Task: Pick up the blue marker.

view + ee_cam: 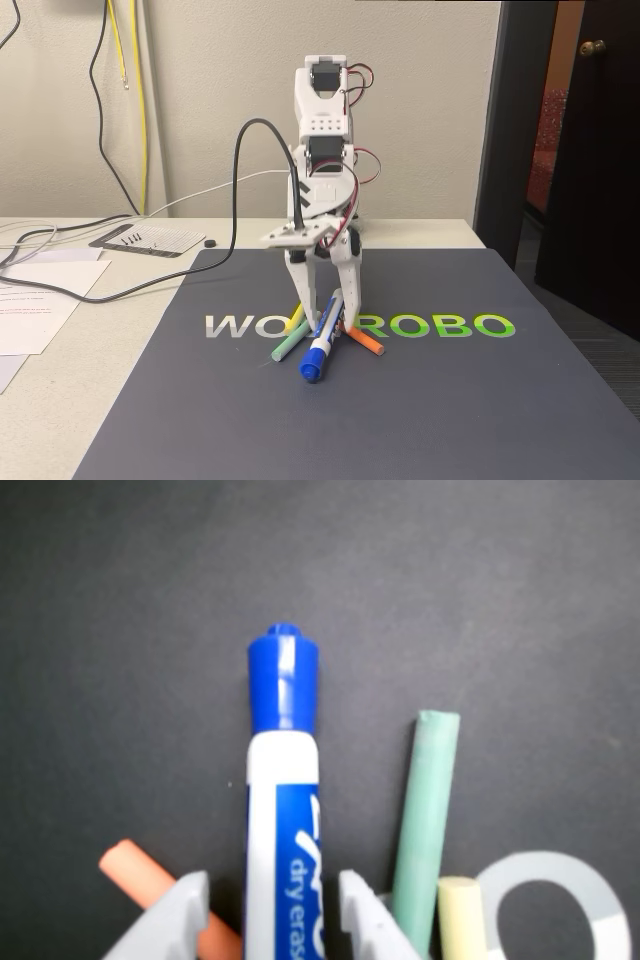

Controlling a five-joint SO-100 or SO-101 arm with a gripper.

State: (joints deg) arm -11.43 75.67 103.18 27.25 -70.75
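My pincer (270,915) stands spread, a finger on each side of the blue marker (283,810), not visibly pressing. It lies on the dark mat (450,400), its long axis running straight out from me, cap outward, among thin sticks. The pale surface (60,400) lies beyond.

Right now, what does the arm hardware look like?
White plastic arm with black servo blocks stacked along it, thin red wires at the joints, and a thick black cable looping off the side. The tool has two white fingers, greyish in the wrist view.
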